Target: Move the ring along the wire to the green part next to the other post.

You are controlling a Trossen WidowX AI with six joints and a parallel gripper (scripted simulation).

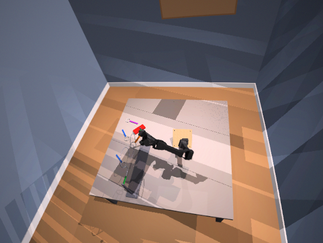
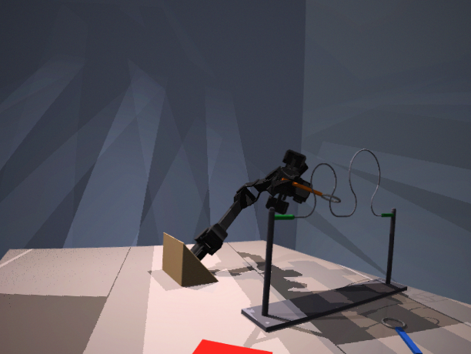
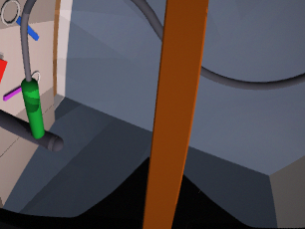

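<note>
My gripper is shut on the orange handle, above the near post's green part. The ring is on the handle's far end, tilted. It appears around the grey wire on the stretch descending from the first, lower loop, above the dip between loops. The ring is outside the wrist view, and I cannot tell whether it touches the wire. The other green part is beside the far post.
The near post stands on a grey base. A red block, a magenta-handled ring and blue-handled rings lie on the table. A tan wedge stands by the arm's foot. The wire's taller loop is toward the far post.
</note>
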